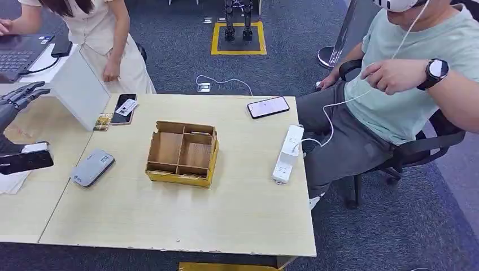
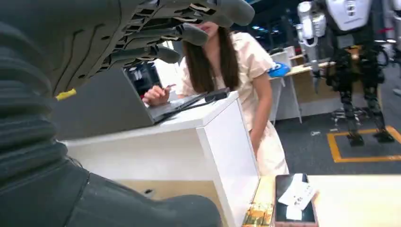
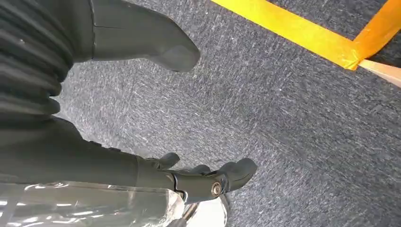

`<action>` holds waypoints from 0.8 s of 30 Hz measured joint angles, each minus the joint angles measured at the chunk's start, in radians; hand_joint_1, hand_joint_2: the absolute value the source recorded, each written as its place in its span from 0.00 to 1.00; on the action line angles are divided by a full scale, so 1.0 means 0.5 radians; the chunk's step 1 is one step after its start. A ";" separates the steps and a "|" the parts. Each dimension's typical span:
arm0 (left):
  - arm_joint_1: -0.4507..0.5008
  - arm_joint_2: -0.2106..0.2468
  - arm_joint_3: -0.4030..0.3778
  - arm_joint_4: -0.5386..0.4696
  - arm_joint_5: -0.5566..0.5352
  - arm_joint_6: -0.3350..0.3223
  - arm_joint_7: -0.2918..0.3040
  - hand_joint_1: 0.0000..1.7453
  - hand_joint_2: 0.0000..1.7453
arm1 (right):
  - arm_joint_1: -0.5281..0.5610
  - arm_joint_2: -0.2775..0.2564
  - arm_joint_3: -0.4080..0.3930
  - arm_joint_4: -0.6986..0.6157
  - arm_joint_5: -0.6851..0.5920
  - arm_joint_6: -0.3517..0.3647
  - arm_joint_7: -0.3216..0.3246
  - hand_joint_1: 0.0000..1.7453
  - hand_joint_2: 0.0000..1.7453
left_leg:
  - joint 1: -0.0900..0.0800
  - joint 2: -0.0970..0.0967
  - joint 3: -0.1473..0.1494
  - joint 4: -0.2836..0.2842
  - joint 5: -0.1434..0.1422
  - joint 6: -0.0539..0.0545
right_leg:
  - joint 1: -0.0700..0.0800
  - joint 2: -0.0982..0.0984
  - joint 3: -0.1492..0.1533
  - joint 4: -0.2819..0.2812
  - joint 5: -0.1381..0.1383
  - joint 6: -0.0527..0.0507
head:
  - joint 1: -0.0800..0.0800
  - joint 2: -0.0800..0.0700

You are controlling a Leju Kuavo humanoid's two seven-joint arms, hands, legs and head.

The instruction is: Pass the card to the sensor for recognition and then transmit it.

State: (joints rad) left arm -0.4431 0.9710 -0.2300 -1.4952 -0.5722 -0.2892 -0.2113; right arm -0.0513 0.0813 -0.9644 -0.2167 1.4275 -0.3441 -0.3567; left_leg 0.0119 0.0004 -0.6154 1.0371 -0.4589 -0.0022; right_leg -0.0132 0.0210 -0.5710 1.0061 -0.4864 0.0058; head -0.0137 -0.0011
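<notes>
At the table's (image 1: 169, 226) far left edge we see the left hand (image 1: 20, 97) raised above the surface, fingers (image 2: 189, 33) spread and holding nothing. Below it, near the left edge, the dark camera on the left wrist hangs above some white papers. Further in sits the grey card sensor (image 1: 92, 167), flat on the table, apart from the wooden box. Toward the far edge a white card (image 1: 126, 106) rests on a dark phone (image 1: 123, 108), just beside a white upright panel (image 1: 79, 90); a person in a cream dress (image 1: 113, 34) leans at a laptop (image 1: 14, 53) behind it. The compartmented wooden box (image 1: 182, 152) stands mid-table. A second phone (image 1: 268, 106) lies at the far edge, and a white power strip (image 1: 288, 153) lies along the right edge, its cable running to a seated person (image 1: 406, 84). The right hand (image 3: 198, 177) hangs over grey carpet (image 3: 283, 118) crossed by yellow tape (image 3: 302, 33), fingers curled loosely with nothing in them.
</notes>
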 joint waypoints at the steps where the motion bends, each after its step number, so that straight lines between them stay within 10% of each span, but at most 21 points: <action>1: 0.044 0.044 0.000 -0.076 0.015 0.000 0.020 0.00 1.00 | 0.000 0.000 -0.007 0.000 0.000 0.000 0.000 0.00 1.00 | 0.000 -0.001 0.000 0.000 0.000 0.000 | 0.000 -0.001 0.000 0.000 0.000 0.000 | 0.000 0.000; 12: 0.252 0.286 0.001 -0.376 0.046 0.002 0.042 0.00 1.00 | -0.002 0.000 -0.021 -0.004 -0.007 -0.003 0.001 0.00 1.00 | 0.000 -0.004 0.001 0.000 0.000 0.000 | 0.000 -0.006 0.004 0.000 0.001 0.000 | 0.002 0.000; 17: 0.654 0.418 0.145 -0.682 0.049 0.040 0.127 0.00 1.00 | 0.002 0.000 -0.040 -0.008 -0.029 -0.008 0.013 0.00 1.00 | -0.001 -0.001 0.001 0.000 -0.001 0.001 | 0.000 -0.001 0.002 -0.001 0.000 0.000 | 0.002 0.001; 20: 0.778 0.366 0.239 -0.805 -0.154 0.053 0.089 0.00 1.00 | -0.001 0.002 -0.059 -0.008 -0.036 -0.015 0.013 0.00 1.00 | -0.001 -0.006 0.001 0.000 -0.005 0.002 | -0.001 -0.007 0.003 -0.004 -0.003 0.000 | 0.002 0.000; 24: 0.613 0.048 0.079 -0.723 -0.677 0.247 0.030 0.00 1.00 | -0.009 0.015 -0.076 -0.011 -0.036 -0.028 0.012 0.00 1.00 | -0.003 -0.024 0.002 0.000 -0.004 0.004 | -0.005 -0.025 0.007 -0.004 -0.007 0.005 | -0.001 0.000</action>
State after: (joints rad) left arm -0.1364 0.9950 -0.1905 -1.8569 -0.9108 -0.1658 -0.1961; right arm -0.0556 0.0889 -1.0021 -0.2220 1.4096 -0.3582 -0.3506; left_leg 0.0106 -0.0114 -0.6142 1.0371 -0.4607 -0.0002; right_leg -0.0155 0.0085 -0.5676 1.0042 -0.4899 0.0083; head -0.0141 -0.0011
